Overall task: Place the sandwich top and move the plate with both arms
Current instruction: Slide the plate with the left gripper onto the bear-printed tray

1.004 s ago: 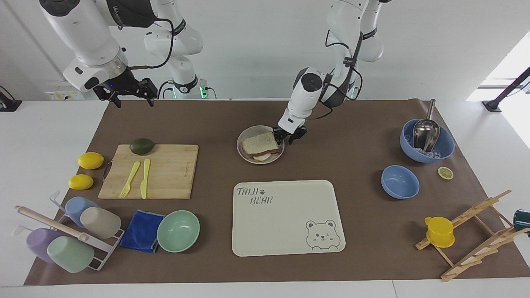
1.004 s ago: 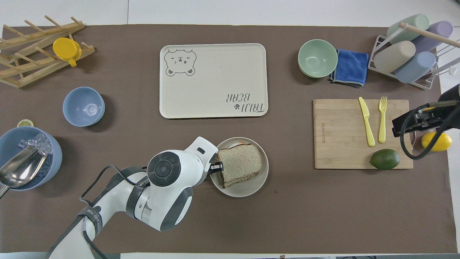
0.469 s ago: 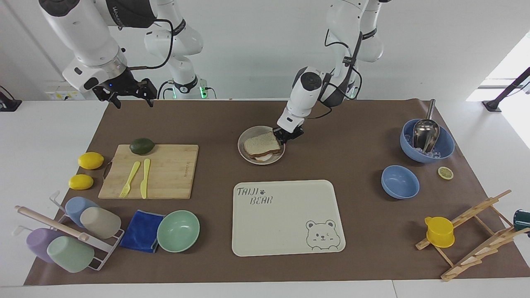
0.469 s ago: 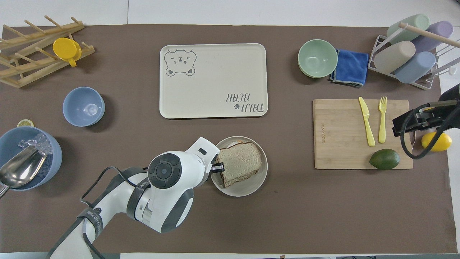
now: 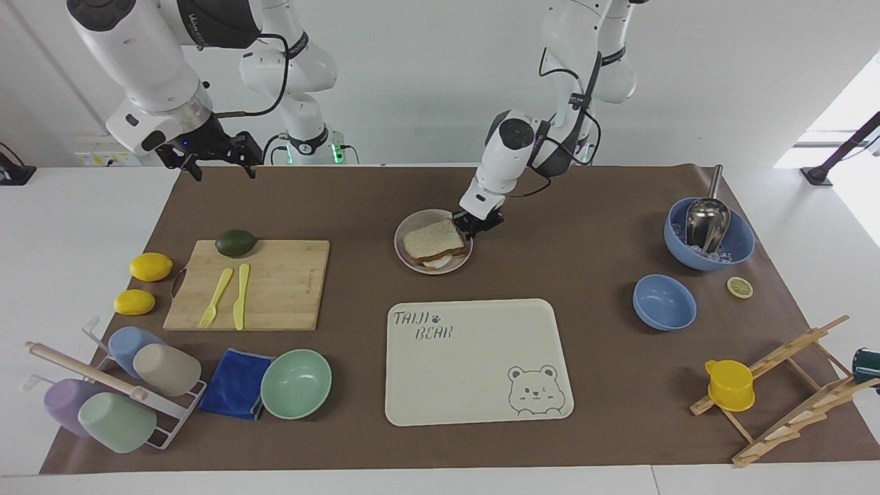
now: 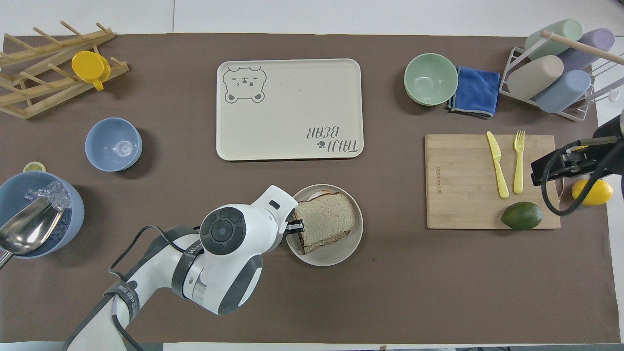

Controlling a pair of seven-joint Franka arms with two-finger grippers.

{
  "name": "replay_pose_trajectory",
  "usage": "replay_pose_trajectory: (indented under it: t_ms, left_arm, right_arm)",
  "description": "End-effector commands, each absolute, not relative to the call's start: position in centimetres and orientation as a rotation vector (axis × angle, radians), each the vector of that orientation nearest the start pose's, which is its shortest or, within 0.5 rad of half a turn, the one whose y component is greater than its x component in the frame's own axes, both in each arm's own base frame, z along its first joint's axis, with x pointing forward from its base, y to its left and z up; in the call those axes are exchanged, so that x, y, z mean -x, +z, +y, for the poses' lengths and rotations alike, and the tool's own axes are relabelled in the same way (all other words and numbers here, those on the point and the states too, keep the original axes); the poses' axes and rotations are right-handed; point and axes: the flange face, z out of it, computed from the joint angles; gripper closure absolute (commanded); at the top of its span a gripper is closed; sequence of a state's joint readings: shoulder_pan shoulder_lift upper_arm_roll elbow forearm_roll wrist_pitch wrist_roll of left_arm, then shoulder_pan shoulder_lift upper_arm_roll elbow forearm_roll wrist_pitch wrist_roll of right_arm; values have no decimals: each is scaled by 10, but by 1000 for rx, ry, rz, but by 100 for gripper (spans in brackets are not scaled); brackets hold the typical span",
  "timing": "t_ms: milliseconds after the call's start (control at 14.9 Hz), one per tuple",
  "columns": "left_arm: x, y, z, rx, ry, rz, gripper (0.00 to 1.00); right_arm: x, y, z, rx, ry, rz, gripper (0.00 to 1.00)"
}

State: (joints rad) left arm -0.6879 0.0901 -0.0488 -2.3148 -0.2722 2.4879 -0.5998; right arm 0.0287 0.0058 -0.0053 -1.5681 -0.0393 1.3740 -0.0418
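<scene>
- Bread flat atop sandwich on plate, mid-table, nearer robots than tray.
- L gripper down at plate edge, left arm's side, clamped tight on rim.
- R gripper up over mat corner nr avocado, fingers apart, empty, waiting.
- Board w/ fork + knife toward right arm's end.

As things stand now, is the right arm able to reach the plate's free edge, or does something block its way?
Probably yes. The right gripper waits open, up in the air near the table's edge at its own end. The plate rim toward that end is bare; the left gripper is shut on the other rim, and the board and open mat lie between.
</scene>
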Motion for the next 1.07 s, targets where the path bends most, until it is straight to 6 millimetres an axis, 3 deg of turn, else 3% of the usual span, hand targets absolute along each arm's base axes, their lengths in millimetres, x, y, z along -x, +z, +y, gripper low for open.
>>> replay_pose_trajectory:
  t_ms: [0, 335, 536, 803, 1004]
  left_arm:
    - [-406, 319, -346, 3349, 51, -136, 100]
    - [-453, 372, -331, 3393, 133, -167, 100]
    - [-493, 407, -308, 3443, 185, -234, 100]
    - [-551, 427, -276, 3467, 114, -371, 100]
    - [-613, 418, -273, 3477, 140, -430, 100]
  right_arm:
    - [-531, 608, 6, 3142, 291, -96, 0]
    - [-530, 609, 6, 3142, 291, -99, 0]
    - [-530, 609, 6, 3142, 291, -99, 0]
    - [-530, 610, 5, 3142, 288, -94, 0]
    - [-531, 609, 6, 3142, 288, -96, 0]
